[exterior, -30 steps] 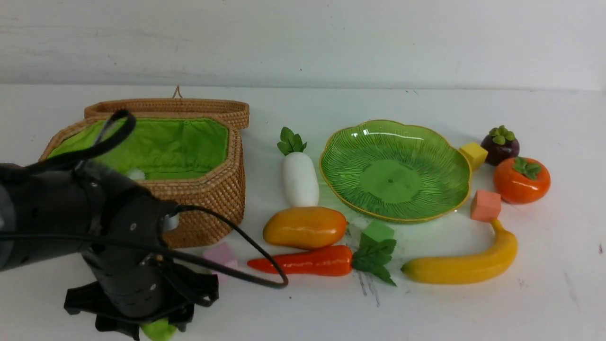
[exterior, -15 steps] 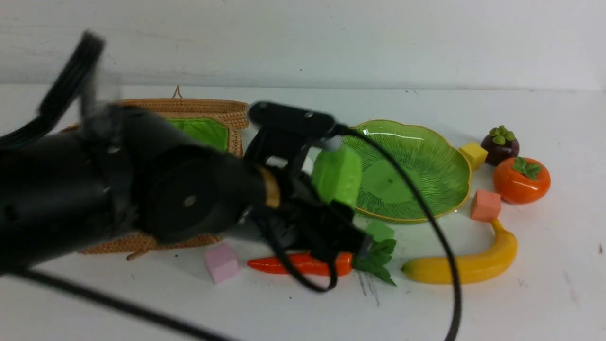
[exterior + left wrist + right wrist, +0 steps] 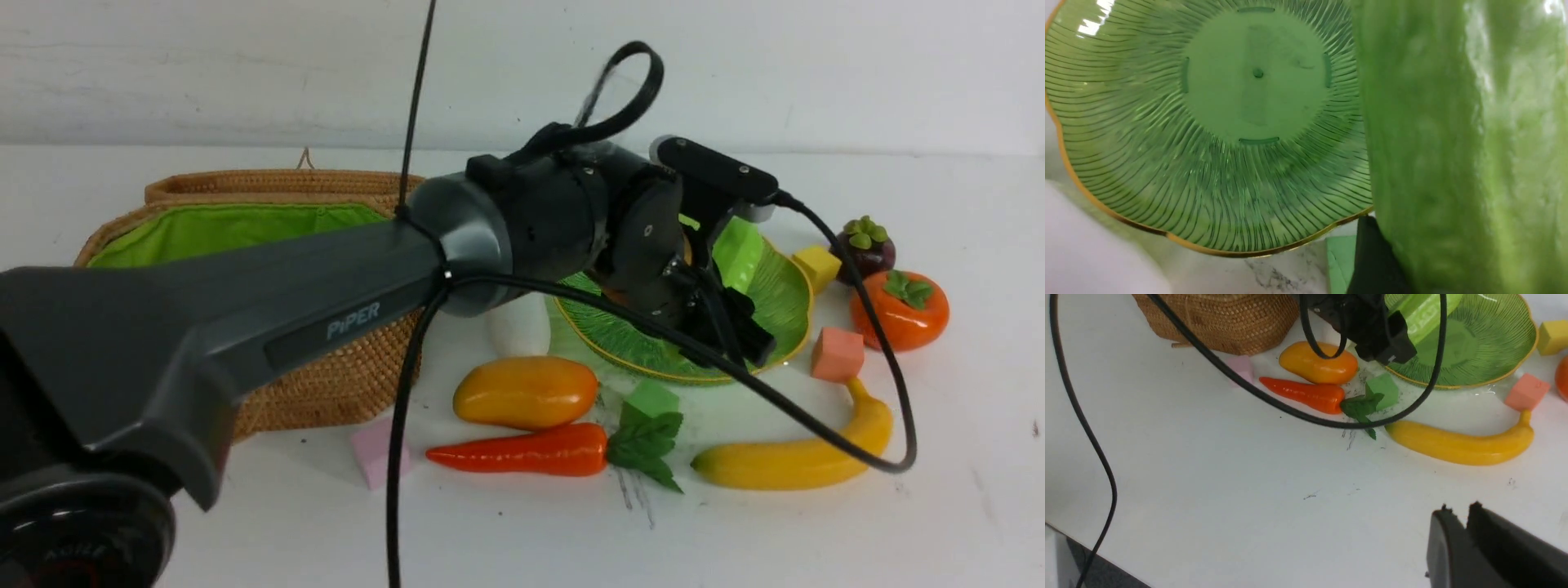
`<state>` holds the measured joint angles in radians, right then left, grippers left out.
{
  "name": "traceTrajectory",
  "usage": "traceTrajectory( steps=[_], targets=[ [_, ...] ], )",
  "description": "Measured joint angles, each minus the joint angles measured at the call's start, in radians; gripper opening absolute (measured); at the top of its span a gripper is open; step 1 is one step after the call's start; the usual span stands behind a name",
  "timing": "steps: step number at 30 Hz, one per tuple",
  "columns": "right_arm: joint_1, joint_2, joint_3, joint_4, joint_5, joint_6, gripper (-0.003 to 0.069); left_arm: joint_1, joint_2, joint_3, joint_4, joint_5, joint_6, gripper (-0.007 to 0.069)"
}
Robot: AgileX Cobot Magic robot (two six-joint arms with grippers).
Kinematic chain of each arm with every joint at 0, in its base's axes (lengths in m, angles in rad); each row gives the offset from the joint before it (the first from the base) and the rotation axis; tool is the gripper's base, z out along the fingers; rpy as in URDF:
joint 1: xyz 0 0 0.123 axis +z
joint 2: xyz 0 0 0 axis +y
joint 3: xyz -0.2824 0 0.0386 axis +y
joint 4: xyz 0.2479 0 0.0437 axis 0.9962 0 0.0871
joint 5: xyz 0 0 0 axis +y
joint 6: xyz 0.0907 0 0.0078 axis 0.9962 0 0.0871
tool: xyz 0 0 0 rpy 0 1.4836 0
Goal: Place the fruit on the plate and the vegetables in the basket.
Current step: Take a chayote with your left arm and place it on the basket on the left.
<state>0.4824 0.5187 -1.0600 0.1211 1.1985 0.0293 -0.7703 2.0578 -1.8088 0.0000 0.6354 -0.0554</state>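
My left gripper (image 3: pixel 731 306) is shut on the bumpy green cucumber (image 3: pixel 735 249) and hangs over the green plate (image 3: pixel 784 294). In the left wrist view the cucumber (image 3: pixel 1453 143) fills the side above the bare plate (image 3: pixel 1208 163). The basket (image 3: pixel 343 384) stands open at the left. On the table lie the mango (image 3: pixel 526 392), carrot (image 3: pixel 522 451), banana (image 3: pixel 796 461), persimmon (image 3: pixel 898 312) and mangosteen (image 3: pixel 864 249). My arm partly hides the radish (image 3: pixel 518 327). The right gripper (image 3: pixel 1457 510) is shut on nothing above the table's near side.
Foam cubes sit among the toys: yellow (image 3: pixel 816 265), salmon (image 3: pixel 837 354), green (image 3: pixel 649 402) and pink (image 3: pixel 371 453). The left arm's black cable (image 3: pixel 816 433) loops down over the banana and carrot. The table's front edge shows in the right wrist view.
My left arm has swung from the near left of the table, past the basket, to above the plate, with the cucumber held in it. The other toys have not moved.
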Motion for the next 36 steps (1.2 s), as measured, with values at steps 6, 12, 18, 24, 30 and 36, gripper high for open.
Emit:
traceTrajectory(
  steps=[6, 12, 18, 24, 30, 36],
  targets=[
    [0.000, -0.001, 0.000, -0.007, 0.004, 0.000, 0.0080, 0.015, -0.170, 0.030, 0.059, 0.280, 0.001, 0.0428],
    [0.000, -0.001, 0.000, -0.008, 0.008, 0.000, 0.0087, 0.136, -0.430, 0.254, 0.175, 0.372, 0.118, 0.0428],
    [0.000, -0.002, 0.000, -0.006, -0.046, -0.041, 0.0094, 0.449, -0.514, 0.383, 0.033, 0.255, 0.483, 0.0428],
    [0.000, -0.002, 0.000, 0.022, -0.075, -0.049, 0.0097, 0.615, -0.457, 0.391, -0.083, 0.232, 0.817, 0.0428],
    [0.000, -0.002, 0.000, 0.047, -0.085, -0.052, 0.0097, 0.680, -0.426, 0.391, 0.000, 0.180, 0.862, 0.0428],
    [0.000, -0.002, 0.000, 0.058, -0.086, -0.052, 0.0097, 0.685, -0.425, 0.391, 0.146, 0.150, 0.733, 0.0466]
  ],
)
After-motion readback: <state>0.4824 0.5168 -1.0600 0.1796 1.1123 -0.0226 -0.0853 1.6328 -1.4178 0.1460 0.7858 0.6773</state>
